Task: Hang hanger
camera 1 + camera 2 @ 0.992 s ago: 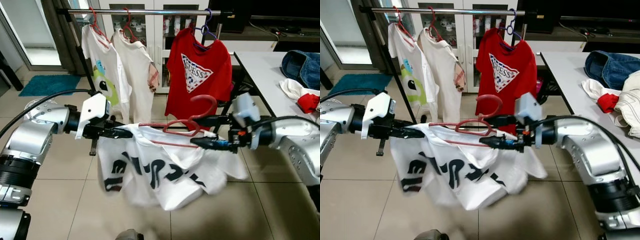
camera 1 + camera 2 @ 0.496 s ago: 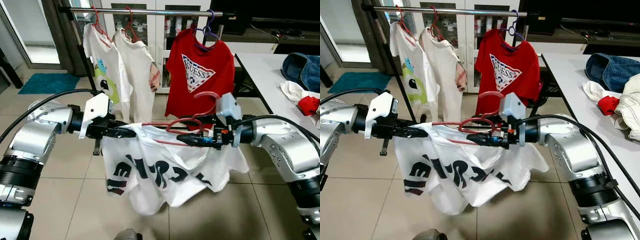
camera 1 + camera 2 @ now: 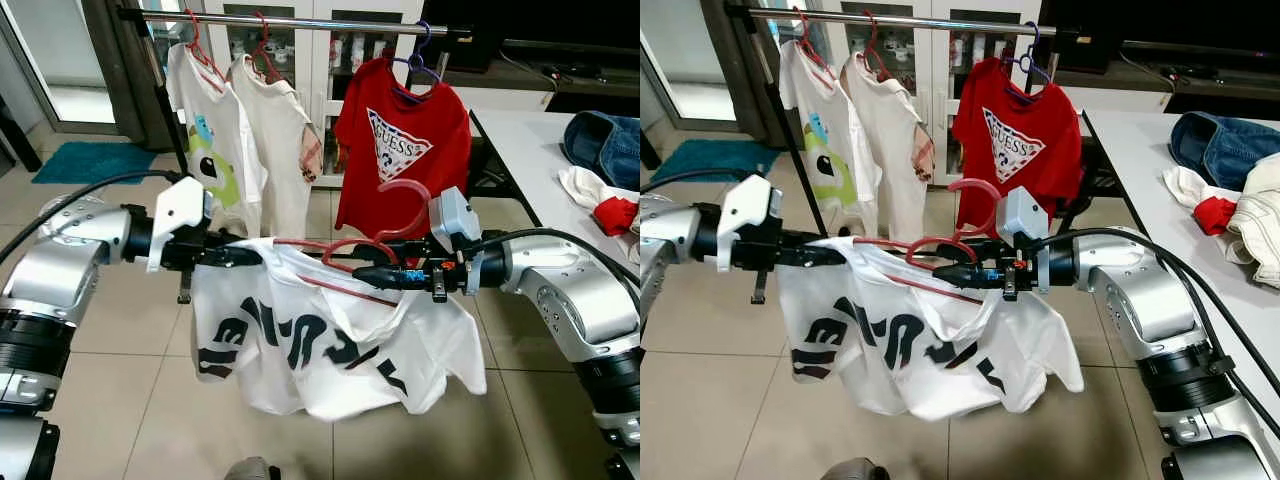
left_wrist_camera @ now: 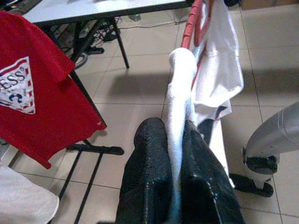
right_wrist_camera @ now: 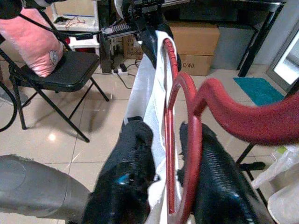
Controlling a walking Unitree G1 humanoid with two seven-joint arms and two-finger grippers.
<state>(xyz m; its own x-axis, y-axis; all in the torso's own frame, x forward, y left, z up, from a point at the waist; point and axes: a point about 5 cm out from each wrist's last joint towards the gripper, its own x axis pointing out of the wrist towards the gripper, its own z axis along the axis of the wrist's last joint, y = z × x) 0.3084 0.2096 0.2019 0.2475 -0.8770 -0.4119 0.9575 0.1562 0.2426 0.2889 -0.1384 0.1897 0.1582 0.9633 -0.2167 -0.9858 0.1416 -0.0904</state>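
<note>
Only left jaw pair pinching: left gripper (image 3: 238, 256) clamped on shoulder of white shirt (image 3: 330, 345), right gripper (image 3: 372, 275) open around red hanger (image 3: 370, 245) plus shirt fabric. Hanger sits mid-frame, long axis running left-right between grippers, hook (image 3: 405, 205) curling up beside right gripper. Rail (image 3: 300, 22) way up at top of frame, red shirt almost straight above hook. Right arm nearer, so guessing it does lift.
</note>
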